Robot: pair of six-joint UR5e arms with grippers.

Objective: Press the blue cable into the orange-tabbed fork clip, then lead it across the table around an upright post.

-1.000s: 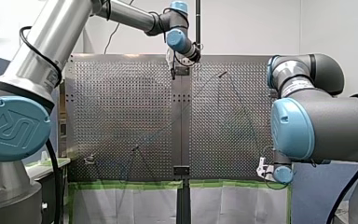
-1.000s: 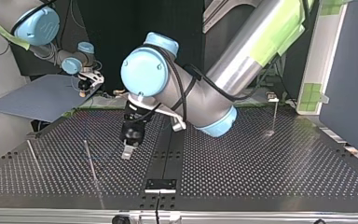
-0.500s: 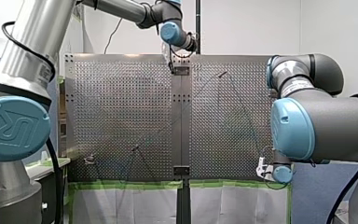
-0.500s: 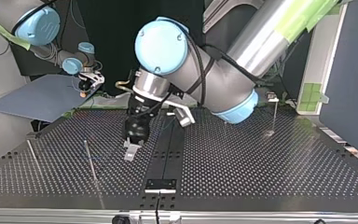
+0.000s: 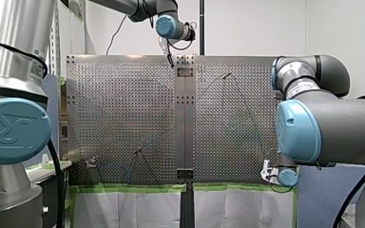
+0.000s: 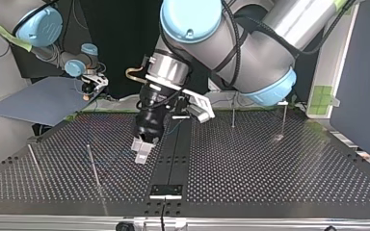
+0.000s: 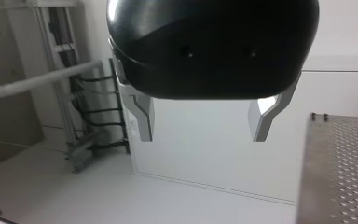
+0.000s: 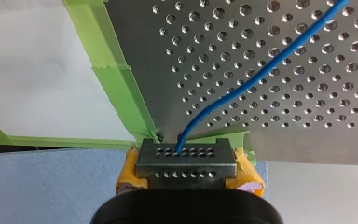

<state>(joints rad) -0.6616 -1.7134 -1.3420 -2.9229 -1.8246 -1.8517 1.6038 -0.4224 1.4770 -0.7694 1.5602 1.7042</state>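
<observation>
Progress: cable (image 8: pixel 261 72) lies across table (image 6: pixel 270 183), apparently passing post (image 6: pixel 93 166); clip seating not visible.
Remaining: probably confirm routing, then release.
Cable: thin, blue, gently curved, leaving right gripper (image 8: pixel 186 161) at table edge.
Right gripper: clamped on cable.
Left gripper (image 7: pixel 200 123): fingers apart, empty.

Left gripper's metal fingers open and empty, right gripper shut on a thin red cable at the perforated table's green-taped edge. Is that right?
No. The thin cable is blue, not red; the right wrist view shows it. The rest holds: the right gripper is shut on it at the green tape edging the perforated metal table, and the left gripper is open and empty.
</observation>
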